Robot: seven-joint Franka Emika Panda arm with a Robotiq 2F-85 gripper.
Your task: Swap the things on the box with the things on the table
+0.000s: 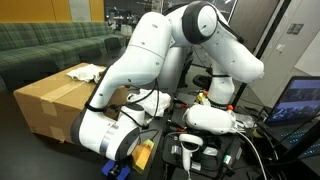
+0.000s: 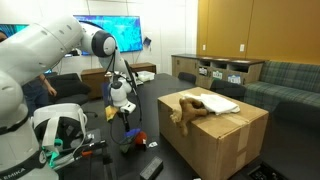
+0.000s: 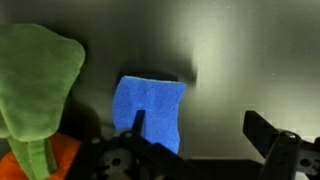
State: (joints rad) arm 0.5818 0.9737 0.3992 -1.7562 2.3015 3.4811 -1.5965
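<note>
Under the arm, largest item first: table [image 2: 158,98], black and flat. Its bare top fills most of the wrist view.

Sofa [image 1: 45,45]: green, checked, runs along behind the box.

Box [image 2: 215,140]: large brown cardboard carton, flaps shut, upright. It shows in both exterior views and stands between the arm and the sofa.

Arm [image 1: 150,55]: white, folded over the table with the wrist pointing down.

On the box top:
- white cloth [image 2: 218,103], rumpled, also seen from the other side [image 1: 85,72];
- brown plush toy [image 2: 188,110], lying against the cloth at the edge nearer the arm, part of it drooping over that edge.

On the table, wrist view:
- green-and-orange plush [image 3: 35,85], green part above and orange below, at the left border and cut off by the frame;
- blue sponge [image 3: 150,105], flat, just beside the plush with a strip of bare table between them.

Gripper [image 3: 194,120]: hovers over the table. Fingers [image 3: 265,135] are spread as wide as they go, with nothing between them. One fingertip overlaps the near edge of the blue sponge in the wrist view; contact cannot be told. The blue sponge and the plush lie on the table below the gripper [image 2: 123,110].
</note>
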